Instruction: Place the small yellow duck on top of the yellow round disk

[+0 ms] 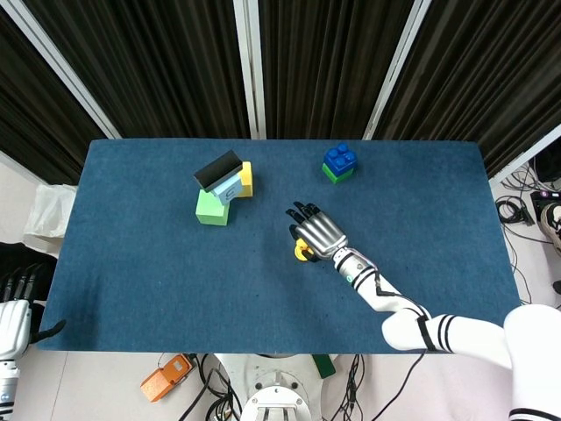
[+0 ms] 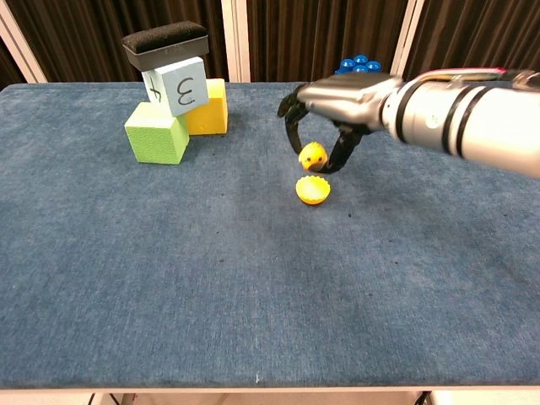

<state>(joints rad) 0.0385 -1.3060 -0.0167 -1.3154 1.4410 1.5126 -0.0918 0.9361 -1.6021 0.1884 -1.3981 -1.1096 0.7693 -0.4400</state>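
Observation:
My right hand (image 2: 337, 105) (image 1: 317, 232) pinches the small yellow duck (image 2: 313, 157) between thumb and fingers. The duck hangs just above the yellow round disk (image 2: 313, 191), slightly apart from it. In the head view the hand covers most of the disk (image 1: 302, 255), and only its left edge shows beneath the fingers; the duck is hidden there. My left hand (image 1: 12, 324) stays off the table at the lower left corner of the head view, and its side is cut off by the frame edge.
A stack of blocks stands at the back left: a green cube (image 2: 157, 132), a yellow cube (image 2: 208, 107), a tilted light-blue cube (image 2: 176, 86) and a black sponge (image 2: 165, 42) on top. A blue-and-green brick (image 1: 339, 162) sits at the back right.

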